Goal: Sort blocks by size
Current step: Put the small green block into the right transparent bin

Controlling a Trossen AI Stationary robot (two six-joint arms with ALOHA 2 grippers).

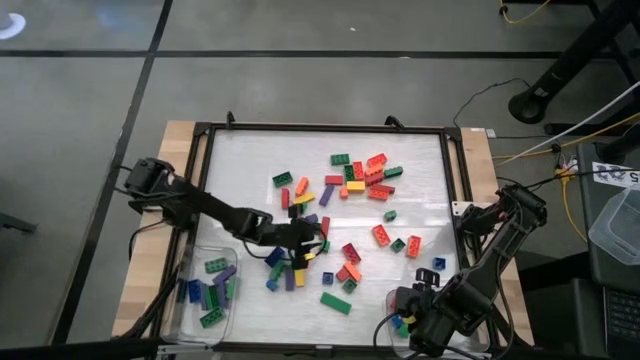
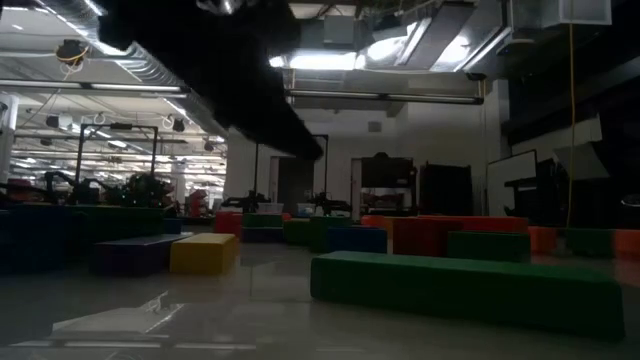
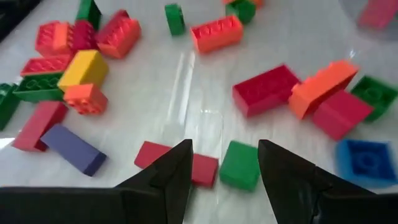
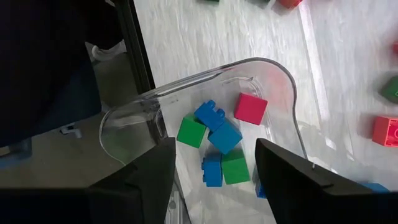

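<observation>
Many coloured blocks point(image 1: 365, 175) lie scattered on the white mat, both long ones and small square ones. My left gripper point(image 1: 318, 240) reaches into the middle of the pile and is open. It hovers low over a small green block point(image 3: 241, 165) and a red block point(image 3: 186, 163), touching neither. At the near right, my right gripper point(image 1: 405, 318) points down, open, over a clear tray point(image 4: 273, 68). Several small blocks point(image 4: 217, 140), green, blue and pink, lie in that tray. Nothing is between its fingers.
A second clear tray point(image 1: 190, 265) at the near left holds long blue, green and purple blocks point(image 1: 212, 290). A black frame point(image 1: 452, 180) borders the mat. Cables point(image 1: 560, 170) run off the table's right side. Bare mat lies along the far edge.
</observation>
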